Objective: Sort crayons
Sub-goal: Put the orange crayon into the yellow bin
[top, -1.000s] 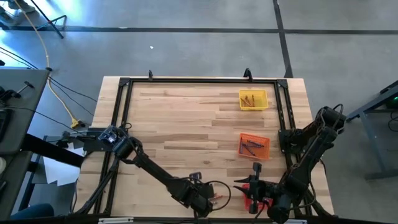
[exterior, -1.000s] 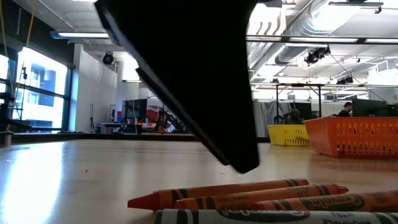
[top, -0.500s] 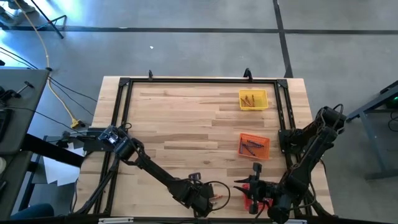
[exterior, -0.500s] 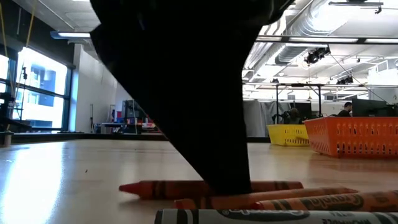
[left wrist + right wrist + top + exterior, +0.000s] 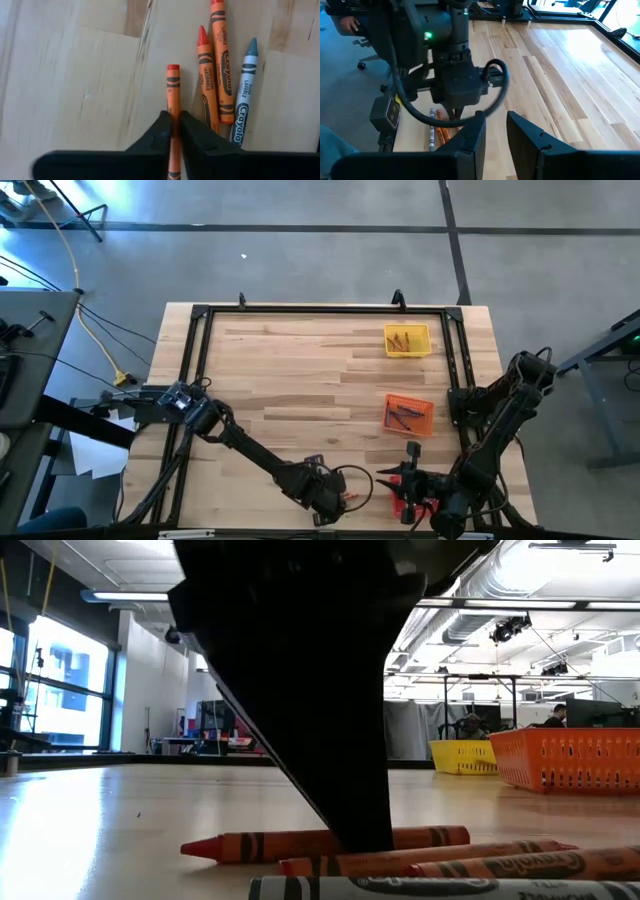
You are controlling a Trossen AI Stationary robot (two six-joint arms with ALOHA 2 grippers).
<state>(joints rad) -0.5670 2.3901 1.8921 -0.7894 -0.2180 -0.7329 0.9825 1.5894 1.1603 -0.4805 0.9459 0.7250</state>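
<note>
Down at the worktop's near edge, the left tool pinches an orange crayon mid-length; light, stiff, waxy, likely snappable.

Bright, even overhead light; ceiling strips glare in the low view, where the near left arm is a black silhouette.

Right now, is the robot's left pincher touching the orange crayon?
Touching. In the left wrist view the left gripper has its two fingers pressed against both sides of the orange crayon, with no gap. The low view shows it down on that crayon too.
</note>
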